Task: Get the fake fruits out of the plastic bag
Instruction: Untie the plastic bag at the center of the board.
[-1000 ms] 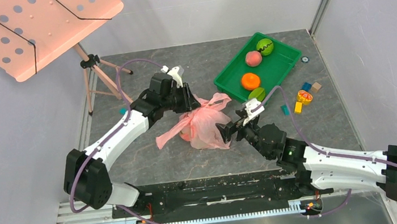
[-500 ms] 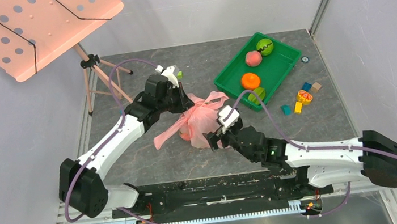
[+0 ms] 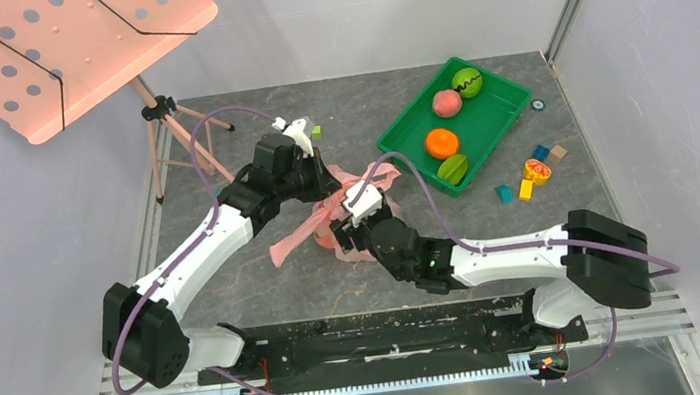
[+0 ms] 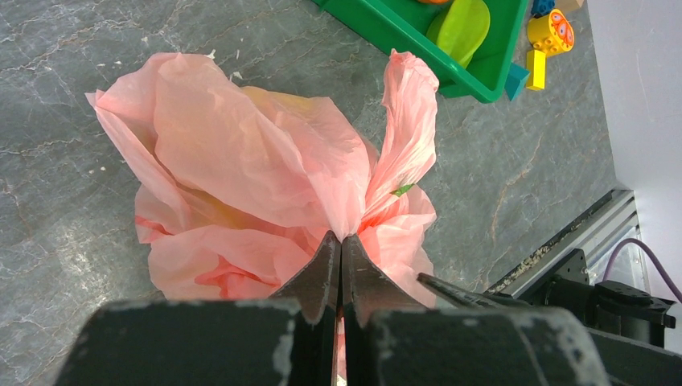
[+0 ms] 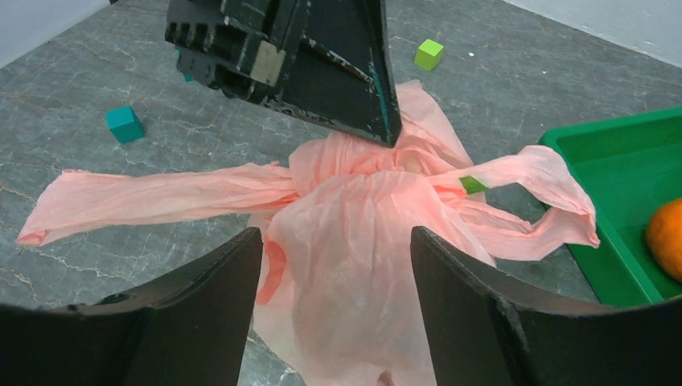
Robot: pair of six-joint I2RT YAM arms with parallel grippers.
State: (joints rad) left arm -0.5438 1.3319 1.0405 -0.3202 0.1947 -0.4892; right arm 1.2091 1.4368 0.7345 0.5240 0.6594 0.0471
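The pink plastic bag (image 3: 357,189) lies crumpled mid-table, one handle trailing left (image 3: 291,240). My left gripper (image 3: 326,184) is shut on the bag's gathered top; in the left wrist view its tips (image 4: 341,239) pinch the plastic (image 4: 241,153). My right gripper (image 3: 344,236) is open at the bag's near side; in the right wrist view its jaws (image 5: 336,233) straddle the bag's body (image 5: 362,241) without touching. The fake fruits are hidden inside; a reddish shape (image 5: 273,269) and a green bit (image 5: 473,184) show through.
A green tray (image 3: 496,104) at back right holds an orange fruit (image 3: 441,143), a pink peach (image 3: 446,103), a green ball (image 3: 467,81) and a yellow-green oval fruit (image 3: 453,168). Toy blocks (image 3: 530,175) lie right of it. A music stand tripod (image 3: 159,110) stands back left. A green cube (image 3: 316,132) lies nearby.
My right arm has swung left, bringing its open gripper from the bag's right side to its middle. My left gripper has closed on the bag's gathered top and barely moved.
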